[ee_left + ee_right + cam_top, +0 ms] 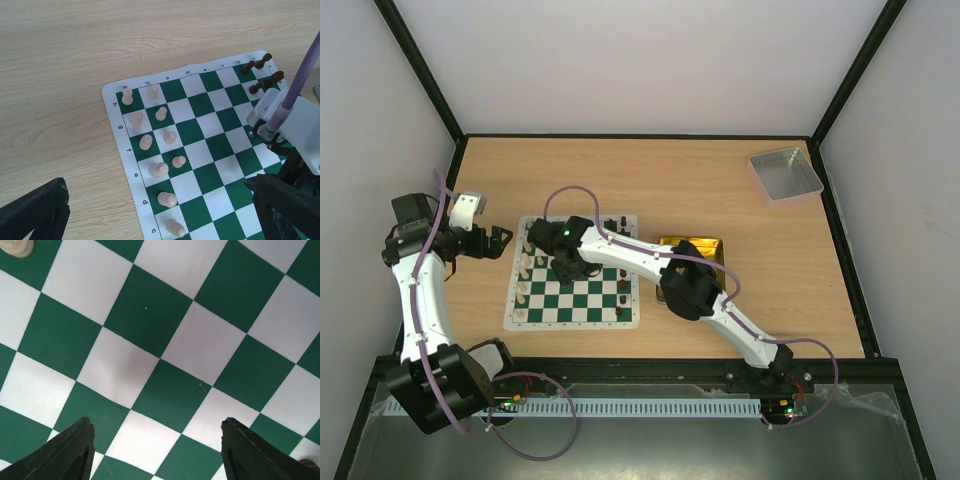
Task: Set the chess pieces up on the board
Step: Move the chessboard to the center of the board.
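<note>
The board (582,296) lies flat on the left half of the table (720,190). Cream chess pieces (160,170) stand along its left side, and dark chess pieces (623,290) along its right side. The right jaws hang over the board, spread wide and empty. The left jaws hang just left of the board, also spread and empty.

Green-and-white board (150,325) close below, black fingers (65,452) spread wide apart, cream piece (17,246) (only its base) at top-left corner
</note>
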